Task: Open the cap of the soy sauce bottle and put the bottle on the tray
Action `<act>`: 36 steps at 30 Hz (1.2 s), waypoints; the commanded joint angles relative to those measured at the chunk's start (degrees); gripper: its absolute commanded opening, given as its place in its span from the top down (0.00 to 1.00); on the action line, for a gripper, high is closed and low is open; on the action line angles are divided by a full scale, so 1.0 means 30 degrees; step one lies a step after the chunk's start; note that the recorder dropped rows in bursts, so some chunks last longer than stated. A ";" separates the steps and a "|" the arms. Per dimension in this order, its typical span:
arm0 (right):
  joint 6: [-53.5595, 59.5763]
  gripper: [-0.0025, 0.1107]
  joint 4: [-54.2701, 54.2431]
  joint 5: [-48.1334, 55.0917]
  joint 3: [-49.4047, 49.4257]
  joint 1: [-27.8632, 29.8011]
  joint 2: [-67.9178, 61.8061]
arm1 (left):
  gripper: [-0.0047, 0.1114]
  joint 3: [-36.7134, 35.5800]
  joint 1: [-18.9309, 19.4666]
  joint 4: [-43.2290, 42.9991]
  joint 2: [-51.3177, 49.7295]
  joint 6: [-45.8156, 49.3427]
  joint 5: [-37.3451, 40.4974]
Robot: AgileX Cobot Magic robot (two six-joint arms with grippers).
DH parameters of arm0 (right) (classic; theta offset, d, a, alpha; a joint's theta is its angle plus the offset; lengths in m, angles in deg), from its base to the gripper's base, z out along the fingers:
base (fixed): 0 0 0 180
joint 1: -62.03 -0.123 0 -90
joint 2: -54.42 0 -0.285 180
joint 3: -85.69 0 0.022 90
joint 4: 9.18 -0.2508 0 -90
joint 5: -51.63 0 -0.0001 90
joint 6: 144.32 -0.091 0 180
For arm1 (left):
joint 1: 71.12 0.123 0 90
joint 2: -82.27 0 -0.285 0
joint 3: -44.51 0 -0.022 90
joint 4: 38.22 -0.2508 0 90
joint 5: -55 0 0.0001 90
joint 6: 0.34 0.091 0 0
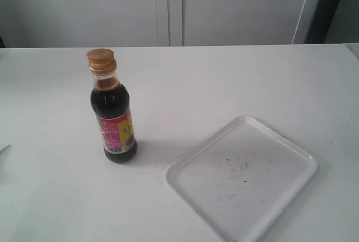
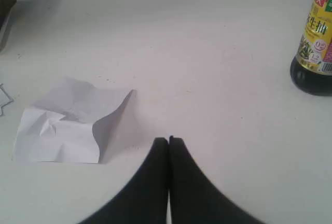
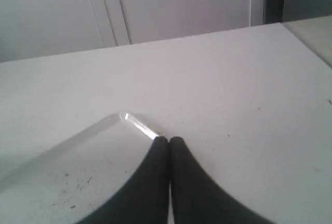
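The soy sauce bottle (image 1: 113, 120) stands upright on the white table, left of centre, full of dark liquid, with a pink and yellow label. Its copper-gold cap (image 1: 101, 61) sits closed on the neck. The white tray (image 1: 291, 181) lies flat to the bottle's right, bare except for dark specks. Neither arm shows in the exterior view. My left gripper (image 2: 168, 140) is shut and holds nothing, well above the table, with the bottle's base (image 2: 314, 42) well off to one side. My right gripper (image 3: 169, 140) is also shut and holds nothing, well above the table, pointing towards the tray (image 3: 78, 141).
A crumpled sheet of white paper (image 2: 67, 122) lies on the table near the left gripper. A pale wall with cabinet panels (image 1: 168, 7) runs behind the table's far edge. A dark vertical strip (image 1: 331, 7) stands at the back right.
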 commanded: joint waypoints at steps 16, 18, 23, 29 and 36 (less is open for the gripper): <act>0.0458 0.98 0.0142 -0.5836 0.0100 -0.0095 0.0107 | 0.96 -0.0079 0.0084 0.2867 0.0082 -0.0973 -0.4191; 0.0458 0.98 0.0142 -0.5933 0.0100 -0.0095 0.0107 | 0.96 -0.0079 0.0045 0.2867 0.0082 -0.1344 -0.5341; 0.0458 0.98 0.0142 -0.6182 0.0051 -0.0095 0.0107 | 0.96 0.1061 -0.0162 0.2786 0.0082 -0.1777 -0.5940; 0.0458 0.98 0.0142 -0.6564 -0.0669 -0.0095 0.0107 | 0.96 0.3835 -0.0162 0.2156 -0.1178 -0.1742 -0.6093; 0.0026 0.98 0.0142 -0.7947 -0.1722 -0.0095 0.0045 | 0.96 0.5363 -0.0162 0.0512 -0.6668 -0.2577 -0.8649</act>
